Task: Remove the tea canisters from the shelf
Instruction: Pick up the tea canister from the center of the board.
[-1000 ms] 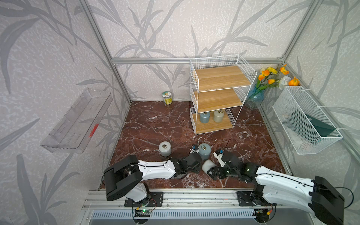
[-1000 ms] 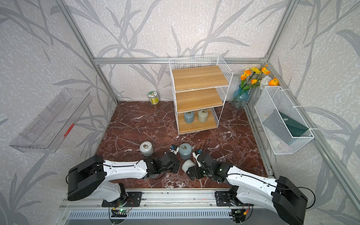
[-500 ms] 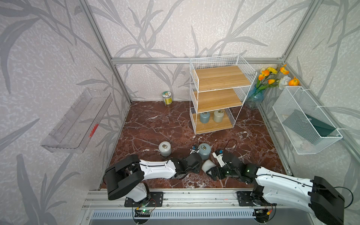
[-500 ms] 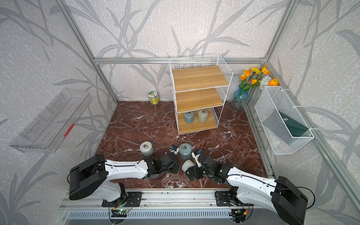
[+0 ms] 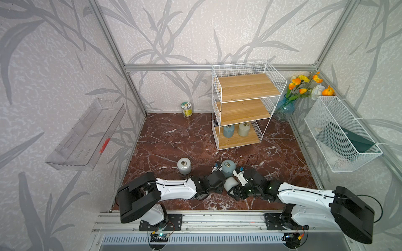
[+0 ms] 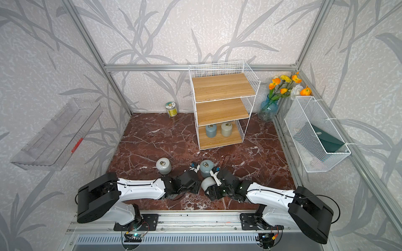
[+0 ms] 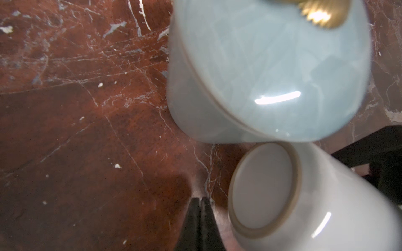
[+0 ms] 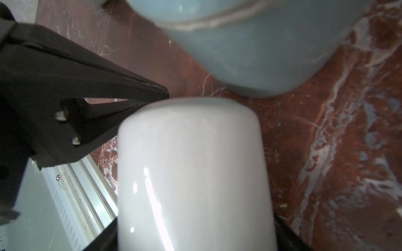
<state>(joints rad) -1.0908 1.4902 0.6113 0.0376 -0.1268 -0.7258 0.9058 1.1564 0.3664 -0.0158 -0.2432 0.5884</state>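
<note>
An off-white tea canister (image 5: 230, 183) (image 8: 191, 173) lies on its side on the marble floor, its flat base (image 7: 263, 189) facing my left gripper. My right gripper (image 8: 195, 239) is shut on its body, a black finger pressed to each side. My left gripper (image 7: 200, 198) is shut and empty, its tips (image 8: 162, 93) right beside the canister's base end. A blue-grey canister (image 5: 228, 168) (image 7: 272, 65) stands just behind. Another pale one (image 5: 184, 166) stands further left. On the shelf's (image 5: 248, 87) bottom board stand a blue-grey canister (image 5: 228, 131) and a beige one (image 5: 244, 129).
A green-and-yellow tin (image 5: 186, 109) stands by the back wall. A vase of flowers (image 5: 285, 108) fills the back right corner. A white mesh basket (image 5: 341, 134) hangs on the right wall, a clear tray (image 5: 87, 134) on the left. The metal rail (image 5: 206, 219) runs along the front.
The right gripper's jaws have closed in on the lying off-white canister. Both arms have stayed almost where they were, and the left gripper has stayed shut.
</note>
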